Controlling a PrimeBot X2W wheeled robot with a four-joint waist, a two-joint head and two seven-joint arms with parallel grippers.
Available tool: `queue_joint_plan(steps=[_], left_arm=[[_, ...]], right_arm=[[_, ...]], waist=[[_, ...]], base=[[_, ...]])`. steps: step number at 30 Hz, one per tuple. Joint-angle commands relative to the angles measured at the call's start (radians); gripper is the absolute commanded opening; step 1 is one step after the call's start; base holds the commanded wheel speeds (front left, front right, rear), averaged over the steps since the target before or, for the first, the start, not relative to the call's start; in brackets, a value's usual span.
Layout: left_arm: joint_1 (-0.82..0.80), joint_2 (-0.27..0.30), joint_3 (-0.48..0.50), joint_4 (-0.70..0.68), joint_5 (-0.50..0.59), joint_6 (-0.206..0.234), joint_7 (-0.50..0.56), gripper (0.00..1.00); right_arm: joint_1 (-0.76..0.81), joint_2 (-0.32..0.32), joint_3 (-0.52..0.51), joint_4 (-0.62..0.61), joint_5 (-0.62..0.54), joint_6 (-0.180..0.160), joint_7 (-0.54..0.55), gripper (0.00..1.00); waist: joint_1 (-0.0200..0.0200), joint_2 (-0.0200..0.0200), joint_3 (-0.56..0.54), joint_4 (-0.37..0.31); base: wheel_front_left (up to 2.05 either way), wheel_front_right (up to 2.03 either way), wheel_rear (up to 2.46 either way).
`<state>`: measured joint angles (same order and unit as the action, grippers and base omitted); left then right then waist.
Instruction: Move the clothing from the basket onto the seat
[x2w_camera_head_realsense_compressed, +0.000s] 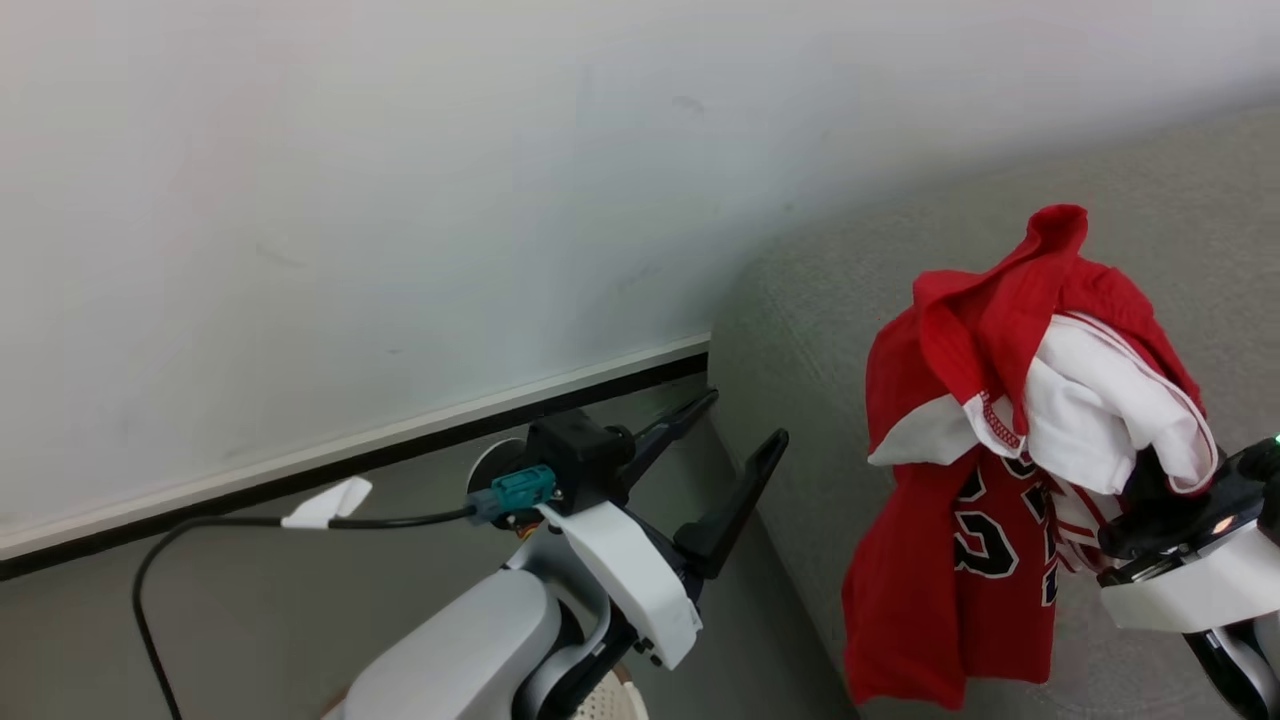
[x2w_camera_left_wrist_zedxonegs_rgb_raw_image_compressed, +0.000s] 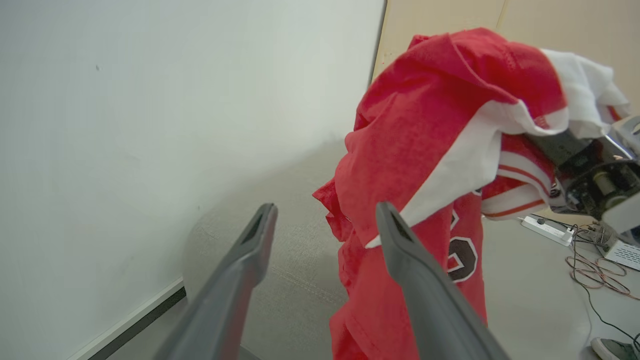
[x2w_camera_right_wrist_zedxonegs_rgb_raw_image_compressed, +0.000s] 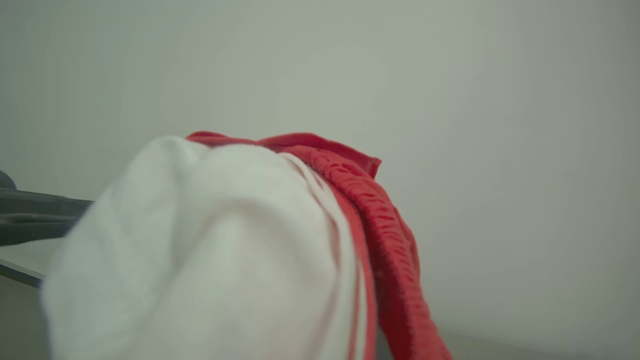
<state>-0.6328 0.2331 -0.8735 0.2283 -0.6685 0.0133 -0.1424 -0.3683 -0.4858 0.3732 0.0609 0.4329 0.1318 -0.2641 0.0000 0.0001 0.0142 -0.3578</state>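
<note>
The clothing, a red jersey with white lining and black-and-white numbers, hangs bunched from my right gripper, which is shut on it with its fingers buried in the folds. It dangles above the light-grey seat. My left gripper stands open and empty, to the left of the clothing and apart from it. In the left wrist view the left gripper frames the seat, with the clothing to the right, held by the right gripper. White lining of the clothing covers part of the right wrist view. A perforated white sliver of the basket shows at the bottom edge.
A pale wall with a dark skirting strip runs behind the seat. A black cable trails from my left wrist. On the floor to the right lie a power strip, loose wires and a shoe.
</note>
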Motion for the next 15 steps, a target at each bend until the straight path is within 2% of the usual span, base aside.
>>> queue_joint_plan(steps=[1, 10, 15], left_arm=[[-0.01, 0.003, 0.001, 0.007, 0.012, -0.001, -0.002, 1.0], [-0.036, 0.005, -0.016, 0.025, 0.03, -0.009, -0.013, 1.0], [-0.052, 0.0, -0.027, 0.042, 0.044, -0.018, -0.017, 1.0]], right_arm=[[-0.001, -0.004, -0.011, -0.008, -0.001, -0.002, 0.0, 0.0], [0.017, 0.005, -0.053, -0.032, -0.018, -0.002, 0.0, 0.0], [0.032, 0.012, -0.089, -0.053, -0.028, -0.002, 0.0, 0.0]], waist=[[0.0, -0.0001, 0.023, -0.045], [0.0, -0.0001, 0.053, -0.15], [0.0, -0.0001, 0.069, -0.164]], base=[[0.0, 0.0, 0.0], [0.0, 0.0, 0.0], [0.0, 0.0, 0.0]])
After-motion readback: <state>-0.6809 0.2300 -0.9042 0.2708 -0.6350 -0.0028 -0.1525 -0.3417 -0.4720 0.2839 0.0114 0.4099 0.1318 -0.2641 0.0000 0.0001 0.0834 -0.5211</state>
